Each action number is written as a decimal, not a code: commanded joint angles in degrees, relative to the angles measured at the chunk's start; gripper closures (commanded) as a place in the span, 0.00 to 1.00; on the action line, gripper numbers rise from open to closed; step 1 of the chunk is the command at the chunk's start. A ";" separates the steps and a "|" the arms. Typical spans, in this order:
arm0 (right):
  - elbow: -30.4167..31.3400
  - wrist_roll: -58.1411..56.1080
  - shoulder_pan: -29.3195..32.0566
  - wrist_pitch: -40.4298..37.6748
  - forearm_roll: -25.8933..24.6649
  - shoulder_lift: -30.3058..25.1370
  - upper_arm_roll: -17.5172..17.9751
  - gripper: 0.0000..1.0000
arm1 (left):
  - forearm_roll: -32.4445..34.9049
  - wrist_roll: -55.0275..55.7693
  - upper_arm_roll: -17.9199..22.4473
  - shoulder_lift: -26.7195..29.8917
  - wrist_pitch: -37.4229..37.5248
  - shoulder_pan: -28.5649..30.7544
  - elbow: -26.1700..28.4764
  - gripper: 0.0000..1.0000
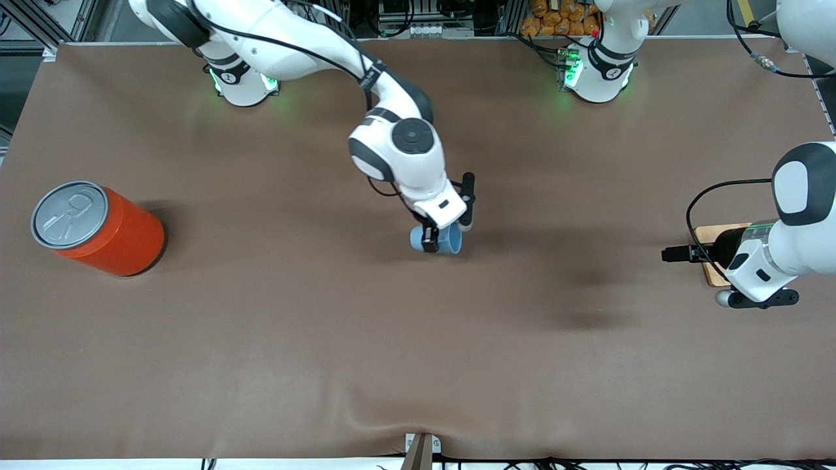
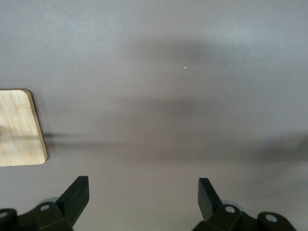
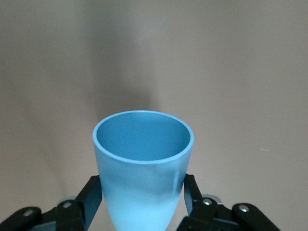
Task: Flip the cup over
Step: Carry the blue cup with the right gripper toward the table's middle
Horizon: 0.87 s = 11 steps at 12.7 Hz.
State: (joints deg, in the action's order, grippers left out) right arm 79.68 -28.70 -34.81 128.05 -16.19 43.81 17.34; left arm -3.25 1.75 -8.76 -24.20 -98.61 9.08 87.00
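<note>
The light-blue cup [image 1: 450, 243] is at the middle of the table, held between the fingers of my right gripper [image 1: 445, 234]. In the right wrist view the cup [image 3: 143, 159] fills the space between the black fingers [image 3: 91, 195], which press on its narrow lower sides. Its darker blue mouth points toward the wrist. It does not touch the table. My right gripper [image 3: 143, 182] is shut on it. My left gripper [image 1: 676, 253] waits open and empty over the table at the left arm's end; its wrist view shows it [image 2: 143, 185] over bare table.
A big orange can [image 1: 111, 235] with a grey pull-tab lid stands at the right arm's end of the table. A small wooden board [image 1: 708, 235] lies under the left arm's hand and also shows in the left wrist view [image 2: 17, 127]. The table [image 1: 326, 339] is brown.
</note>
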 commanded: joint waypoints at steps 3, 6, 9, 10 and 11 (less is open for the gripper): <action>-5.85 3.37 -3.24 -8.78 -1.74 3.73 -0.46 0.95 | -0.71 -0.08 -0.03 -0.06 -0.80 -0.03 -0.17 0.00; -7.61 3.56 -5.17 -9.13 -2.35 5.49 -0.46 0.95 | -0.62 -0.08 -0.12 -0.06 -1.58 -0.03 0.10 0.00; -8.40 3.82 -7.55 -9.57 -3.41 6.37 -0.82 0.95 | -0.62 0.18 -0.12 -0.15 -1.94 -0.47 0.45 0.00; -8.49 4.87 -7.81 -10.88 -3.41 6.46 -0.90 0.95 | -0.62 0.62 -0.12 -0.15 -2.81 -1.34 1.06 0.00; -9.62 6.45 -7.90 -12.98 -3.41 6.90 -0.90 0.95 | -0.62 1.06 -0.12 -0.15 -4.04 -1.87 2.02 0.00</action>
State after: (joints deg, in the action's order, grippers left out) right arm 73.90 -24.80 -41.85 118.56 -18.12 48.98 16.89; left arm -3.25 1.86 -8.90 -24.33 -100.30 8.44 87.55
